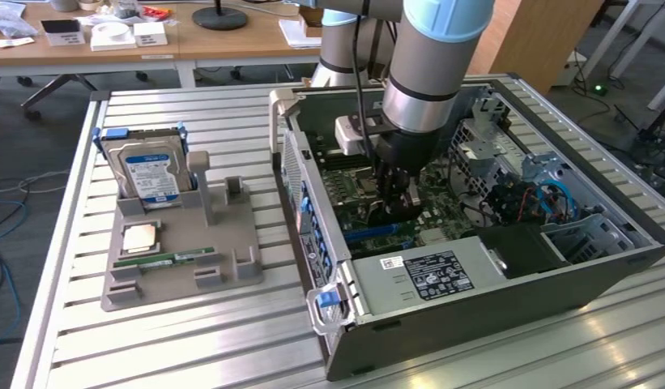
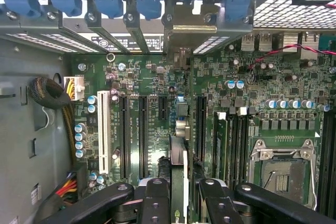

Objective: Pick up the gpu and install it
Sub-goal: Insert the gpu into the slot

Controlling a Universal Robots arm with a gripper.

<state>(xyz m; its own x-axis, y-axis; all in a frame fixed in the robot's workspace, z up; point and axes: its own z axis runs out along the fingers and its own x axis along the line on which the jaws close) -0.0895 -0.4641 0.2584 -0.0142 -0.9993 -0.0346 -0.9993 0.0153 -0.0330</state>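
Black fingers were clamped on the thin dark gpu card, held edge-on. It sat over the green motherboard inside the open grey PC case.

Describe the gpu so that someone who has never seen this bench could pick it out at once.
Find the open computer case on the slatted table and follow the robot arm down into it. There the pincer grips the gpu, a thin card seen edge-on over the green motherboard. Unlike the long black slots either side, it stands proud of the board, between the black fingers.
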